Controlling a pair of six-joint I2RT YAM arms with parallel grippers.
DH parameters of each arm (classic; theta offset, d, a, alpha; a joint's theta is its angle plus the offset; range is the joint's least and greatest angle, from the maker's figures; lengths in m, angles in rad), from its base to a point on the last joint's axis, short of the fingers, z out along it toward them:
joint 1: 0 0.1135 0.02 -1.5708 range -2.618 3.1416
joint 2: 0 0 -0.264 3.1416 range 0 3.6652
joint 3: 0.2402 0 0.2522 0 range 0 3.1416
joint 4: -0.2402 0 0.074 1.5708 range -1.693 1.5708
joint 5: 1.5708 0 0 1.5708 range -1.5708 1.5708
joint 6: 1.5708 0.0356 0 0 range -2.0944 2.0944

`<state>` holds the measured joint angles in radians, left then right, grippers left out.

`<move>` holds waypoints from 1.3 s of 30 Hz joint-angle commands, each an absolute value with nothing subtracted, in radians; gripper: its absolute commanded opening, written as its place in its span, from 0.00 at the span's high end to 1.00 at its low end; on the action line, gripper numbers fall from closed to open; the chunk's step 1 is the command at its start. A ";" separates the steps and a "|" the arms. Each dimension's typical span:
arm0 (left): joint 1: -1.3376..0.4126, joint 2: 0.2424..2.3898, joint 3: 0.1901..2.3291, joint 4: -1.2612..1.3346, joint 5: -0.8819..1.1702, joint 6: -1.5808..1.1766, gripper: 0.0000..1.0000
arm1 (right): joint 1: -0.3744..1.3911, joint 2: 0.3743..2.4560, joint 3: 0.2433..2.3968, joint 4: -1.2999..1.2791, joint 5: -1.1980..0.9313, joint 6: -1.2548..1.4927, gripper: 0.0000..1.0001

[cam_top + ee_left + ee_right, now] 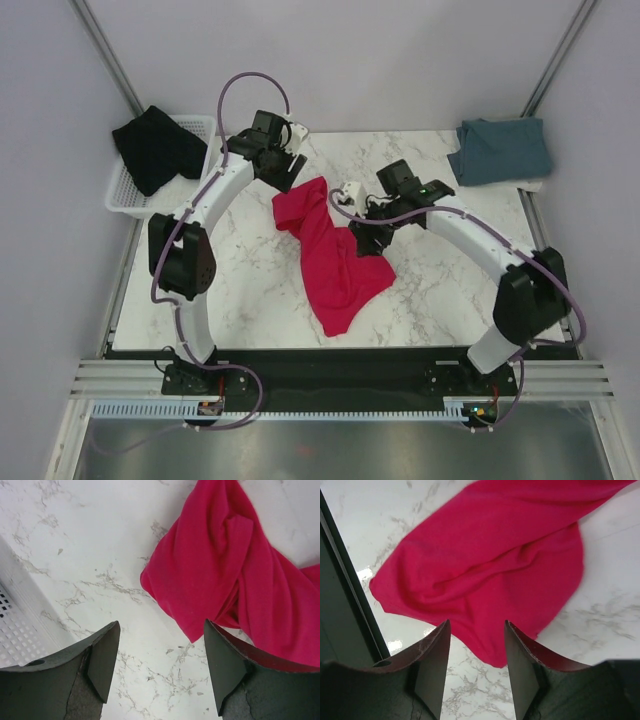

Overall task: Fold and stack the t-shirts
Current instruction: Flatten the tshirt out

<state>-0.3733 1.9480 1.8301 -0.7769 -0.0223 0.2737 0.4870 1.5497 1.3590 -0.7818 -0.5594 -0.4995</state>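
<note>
I have the red shirt [335, 258] lying bunched, its long axis running from far-left to near-right. My left gripper [160, 630], jaws wide and empty, hangs just left of the shirt's far end. My right gripper [477, 625], open and empty too, hovers over its right edge.

Three t-shirts were in view: one red t-shirt [335, 255], one blue-grey t-shirt [503, 150], one black t-shirt [157, 148]; there was one white plastic basket [125, 196]; two arms showed, one left arm [215, 195], one right arm [480, 235]; there was one marble desk [250, 290].
</note>
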 commanded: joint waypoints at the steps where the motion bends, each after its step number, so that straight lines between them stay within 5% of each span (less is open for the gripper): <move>1: -0.321 2.017 1.861 -0.761 0.000 0.216 0.25 | 0.558 1.695 1.298 -0.782 -0.537 -0.555 0.45; 13: -0.301 2.026 1.872 -0.764 0.020 0.198 0.27 | 0.729 1.798 1.172 -0.690 -0.442 -0.626 0.52; 18: -0.301 2.026 1.867 -0.764 0.015 0.195 0.27 | 0.729 1.816 1.151 -0.673 -0.425 -0.615 0.77; 21: -0.301 2.029 1.865 -0.764 0.015 0.193 0.27 | 0.729 1.813 1.144 -0.652 -0.382 -0.600 1.00; 30: -0.301 2.028 1.858 -0.761 0.012 0.192 0.27 | 0.564 1.680 1.389 -0.650 -0.241 -0.654 1.00; 36: -0.301 2.025 1.864 -0.756 0.008 0.192 0.27 | 0.307 1.948 1.727 -0.588 -0.214 -0.549 1.00; 38: -0.301 2.025 1.864 -0.758 0.011 0.192 0.27 | 0.273 2.109 1.824 -0.581 -0.068 -0.503 0.93; 39: -0.301 2.022 1.864 -0.759 0.009 0.193 0.27 | 0.255 2.153 1.860 -0.594 -0.020 -0.477 0.75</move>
